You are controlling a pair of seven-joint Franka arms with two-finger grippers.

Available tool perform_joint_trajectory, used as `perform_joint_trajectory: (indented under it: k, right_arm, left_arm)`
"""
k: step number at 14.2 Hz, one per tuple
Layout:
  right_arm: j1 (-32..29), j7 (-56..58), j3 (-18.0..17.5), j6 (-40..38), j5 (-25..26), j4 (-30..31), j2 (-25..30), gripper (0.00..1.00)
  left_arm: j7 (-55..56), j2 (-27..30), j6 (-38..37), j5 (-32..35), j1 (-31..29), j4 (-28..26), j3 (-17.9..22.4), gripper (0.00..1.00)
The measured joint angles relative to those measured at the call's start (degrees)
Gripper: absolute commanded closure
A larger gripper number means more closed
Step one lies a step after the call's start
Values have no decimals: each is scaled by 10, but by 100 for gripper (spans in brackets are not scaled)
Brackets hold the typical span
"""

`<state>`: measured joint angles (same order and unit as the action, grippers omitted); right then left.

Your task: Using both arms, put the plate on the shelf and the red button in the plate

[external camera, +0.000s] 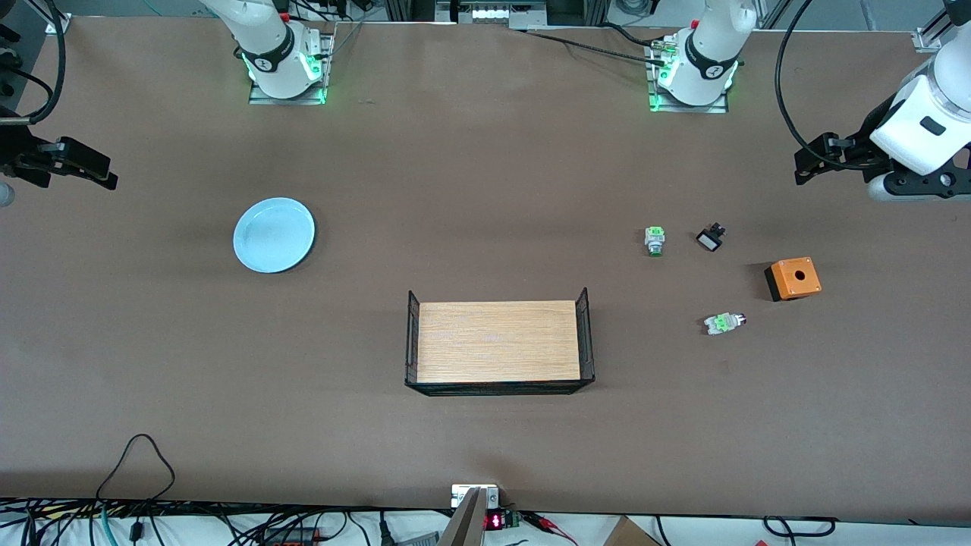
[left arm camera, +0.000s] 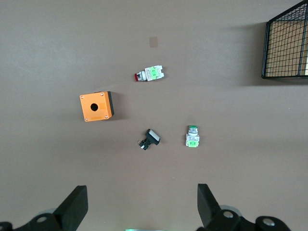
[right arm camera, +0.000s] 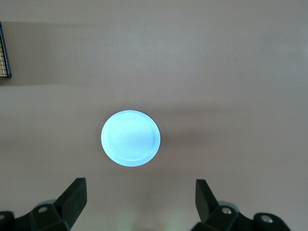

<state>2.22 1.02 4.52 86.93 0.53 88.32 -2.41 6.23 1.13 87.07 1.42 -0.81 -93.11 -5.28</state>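
A wooden-floored tray with black wire-mesh end walls (external camera: 498, 343) sits mid-counter on the brown counter (external camera: 485, 174) and serves as landmark. The round, shallow, glossy light-blue plate (external camera: 274, 234) lies flat, farther from the front camera than the tray and toward the right arm's end. The red button (external camera: 724, 323), a small whitish-grey unit with a bright green middle block and dark red cap, lies on its side toward the left arm's end of the tray. Farther from the camera than it are a similar green-tipped button (external camera: 655, 241), a small black-and-white switch (external camera: 710, 239) and an orange box with a round hole (external camera: 793, 278).

The left end effector (left arm camera: 139, 211) hangs over the counter's left-arm end, fingers spread, holding nothing. The right end effector (right arm camera: 139, 209) hangs over the right-arm end near the plate, fingers likewise spread and empty.
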Motion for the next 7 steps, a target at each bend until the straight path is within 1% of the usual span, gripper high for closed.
perform_joint_trajectory:
  k: [7]
  right_arm:
    - [0,0,1,-8,0,-1,-2,0]
  left_arm:
    - [0,0,0,0,0,0,0,0]
